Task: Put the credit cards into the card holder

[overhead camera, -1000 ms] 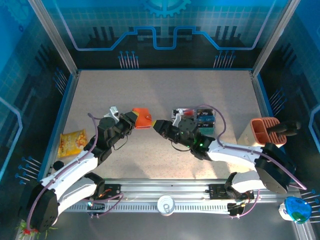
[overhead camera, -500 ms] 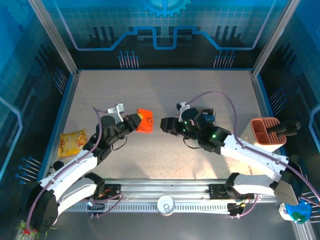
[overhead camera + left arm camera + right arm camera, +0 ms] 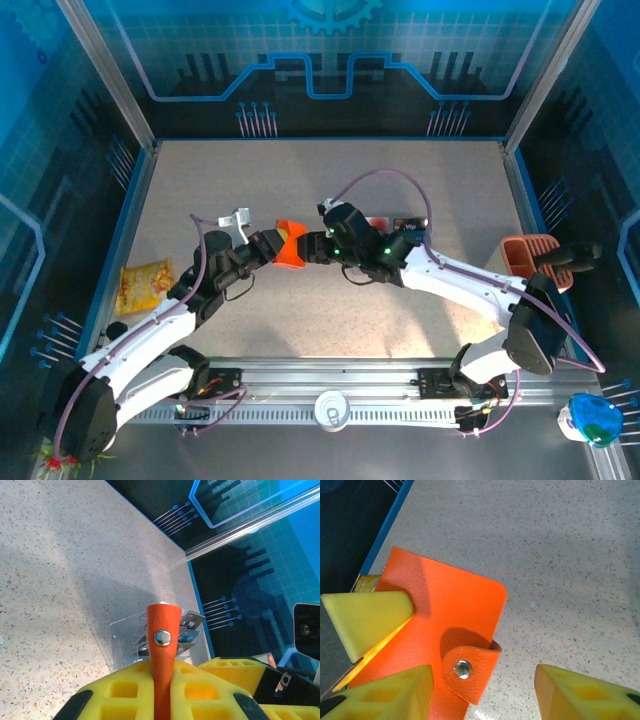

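The left gripper (image 3: 268,243) is shut tight on the orange card holder (image 3: 290,247) and holds it up over the middle of the table (image 3: 420,170). The right gripper (image 3: 312,247) is just beside it, fingers apart, holding nothing. The holder's snap tab (image 3: 470,672) sits between those fingers. The cards (image 3: 186,630) wait in a clear stand (image 3: 125,635) past the right arm.

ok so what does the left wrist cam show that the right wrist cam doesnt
Left wrist, not right: the cards in a clear stand behind the wallet, which is edge-on. Right wrist, not left: the wallet's flat face, and the open right gripper either side of its snap tab. Both: the orange wallet clamped in the left gripper, over the speckled table.
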Available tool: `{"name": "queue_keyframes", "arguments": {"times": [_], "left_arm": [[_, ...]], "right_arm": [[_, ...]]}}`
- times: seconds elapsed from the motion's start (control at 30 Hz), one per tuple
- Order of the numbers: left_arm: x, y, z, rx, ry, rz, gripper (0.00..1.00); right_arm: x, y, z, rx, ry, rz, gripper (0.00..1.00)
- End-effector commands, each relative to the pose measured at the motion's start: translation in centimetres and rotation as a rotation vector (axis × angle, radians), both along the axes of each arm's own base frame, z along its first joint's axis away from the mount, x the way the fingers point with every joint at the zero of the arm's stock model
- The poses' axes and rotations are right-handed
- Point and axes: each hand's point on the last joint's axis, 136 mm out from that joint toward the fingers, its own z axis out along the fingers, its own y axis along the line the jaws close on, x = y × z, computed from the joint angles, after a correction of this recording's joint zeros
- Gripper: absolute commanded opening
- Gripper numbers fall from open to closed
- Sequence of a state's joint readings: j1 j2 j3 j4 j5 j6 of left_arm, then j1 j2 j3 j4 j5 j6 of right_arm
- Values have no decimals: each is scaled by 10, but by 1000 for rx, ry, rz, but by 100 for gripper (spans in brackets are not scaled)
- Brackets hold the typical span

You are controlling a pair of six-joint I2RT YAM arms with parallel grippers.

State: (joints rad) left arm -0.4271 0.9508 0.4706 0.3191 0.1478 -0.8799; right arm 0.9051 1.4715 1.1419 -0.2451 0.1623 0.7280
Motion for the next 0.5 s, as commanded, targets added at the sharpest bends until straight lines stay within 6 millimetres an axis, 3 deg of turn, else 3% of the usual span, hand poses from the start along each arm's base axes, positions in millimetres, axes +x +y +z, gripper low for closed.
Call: {"name": "queue_keyframes", "arguments": {"times": [0.0, 0.27, 0.47], "left_arm": [[4, -3, 18, -6, -46, -14, 0], [6, -3, 19, -10, -44, -8, 0], [8, -3, 19, -10, -45, -1, 0]], "right_arm": [[2, 17, 13, 27, -29, 34, 57], [11, 22, -26, -32, 26, -10, 54], [3, 6, -60, -67, 80, -52, 31]]}}
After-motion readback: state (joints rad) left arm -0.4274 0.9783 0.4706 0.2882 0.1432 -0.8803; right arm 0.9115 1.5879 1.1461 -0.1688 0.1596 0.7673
